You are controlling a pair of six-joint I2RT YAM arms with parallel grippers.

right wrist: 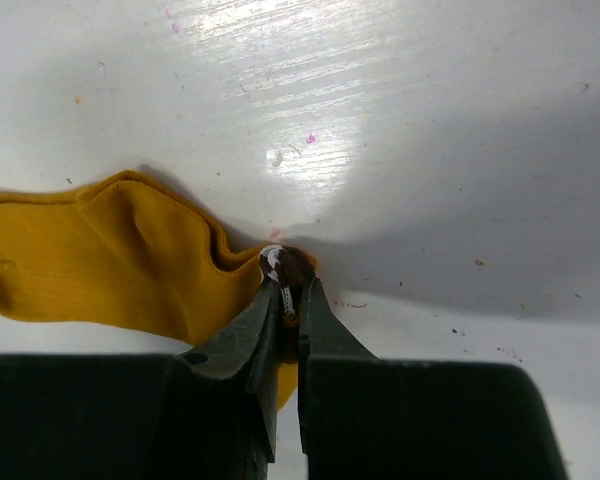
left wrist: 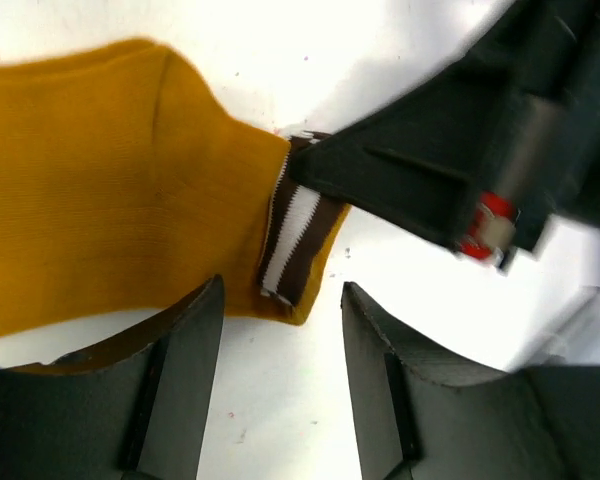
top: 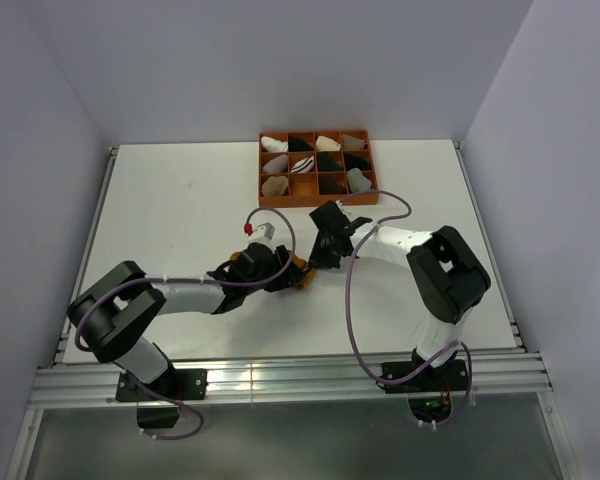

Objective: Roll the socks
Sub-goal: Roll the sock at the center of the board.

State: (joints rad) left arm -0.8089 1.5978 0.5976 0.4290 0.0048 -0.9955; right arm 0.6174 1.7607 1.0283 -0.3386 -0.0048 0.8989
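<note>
My right hand [right wrist: 288,292] pinches the mustard sock [left wrist: 100,190] by its striped cuff [left wrist: 290,240]; my left hand [left wrist: 280,300], just beside, gapes empty. Pulling could slip that thin pinch.

A mustard-yellow sock [left wrist: 100,190] lies rumpled on the white table [top: 180,200], its brown-and-white striped cuff [left wrist: 292,245] pinched by the right gripper [right wrist: 288,292].
</note>
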